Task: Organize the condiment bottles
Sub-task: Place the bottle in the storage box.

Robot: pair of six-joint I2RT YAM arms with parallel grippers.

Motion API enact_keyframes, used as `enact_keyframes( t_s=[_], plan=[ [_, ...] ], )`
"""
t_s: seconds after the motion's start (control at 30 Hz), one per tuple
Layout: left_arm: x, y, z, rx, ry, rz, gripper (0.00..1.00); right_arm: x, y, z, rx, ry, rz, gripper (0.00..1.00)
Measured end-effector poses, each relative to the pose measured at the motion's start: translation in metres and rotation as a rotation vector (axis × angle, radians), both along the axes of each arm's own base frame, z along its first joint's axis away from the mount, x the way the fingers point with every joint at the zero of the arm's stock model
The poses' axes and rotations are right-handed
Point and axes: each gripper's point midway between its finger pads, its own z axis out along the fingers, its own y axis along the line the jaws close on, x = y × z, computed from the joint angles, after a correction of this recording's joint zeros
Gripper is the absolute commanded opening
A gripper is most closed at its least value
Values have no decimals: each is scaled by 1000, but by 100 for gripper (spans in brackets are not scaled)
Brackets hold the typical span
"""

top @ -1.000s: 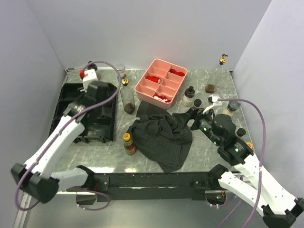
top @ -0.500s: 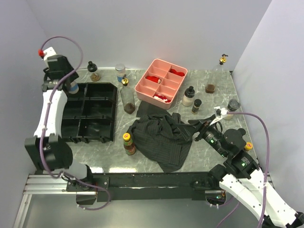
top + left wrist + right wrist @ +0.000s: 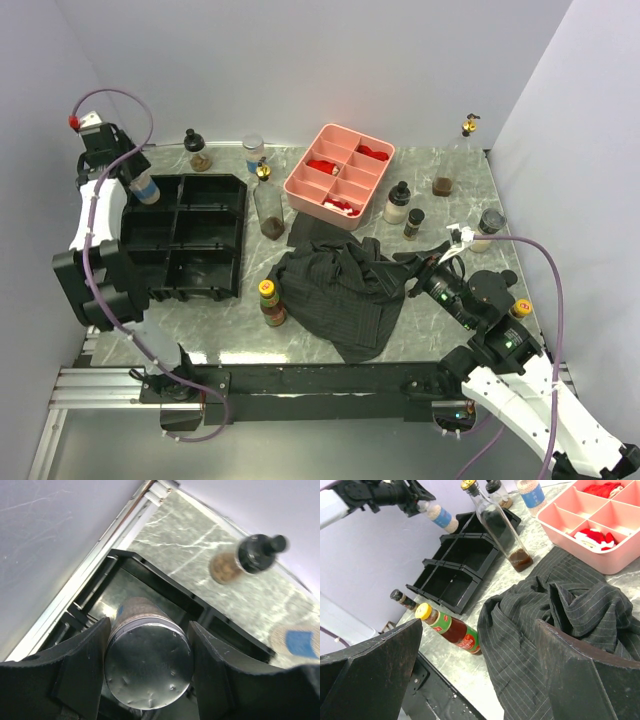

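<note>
Currently placing | left tool (image 3: 127, 172) grasping blue-label jar (image 3: 148, 662) above black tray (image 3: 165, 587) corner compartment | right tool (image 3: 430, 262) released | next: lower, release.

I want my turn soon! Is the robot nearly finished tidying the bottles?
Barely started. The black tray holds no bottles yet. The left pincer holds a silver-lidded jar above its corner compartment. The yellow-capped bottle, the tall bottle and others wait on the table.

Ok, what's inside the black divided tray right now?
Nothing shows inside the black tray. The left gripper holds a jar over its far-left corner compartment, hiding part of that floor.
</note>
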Motion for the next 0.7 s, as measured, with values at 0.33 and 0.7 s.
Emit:
enact_keyframes(
  t_s=[0.33,0.7],
  plan=[
    [31,21,-53,-6,86,2,27,1,1,2,2,-8,1,100],
    [41,31,-59,-30,91,22,97,2,1,-7,-17,-2,0,100]
  ],
)
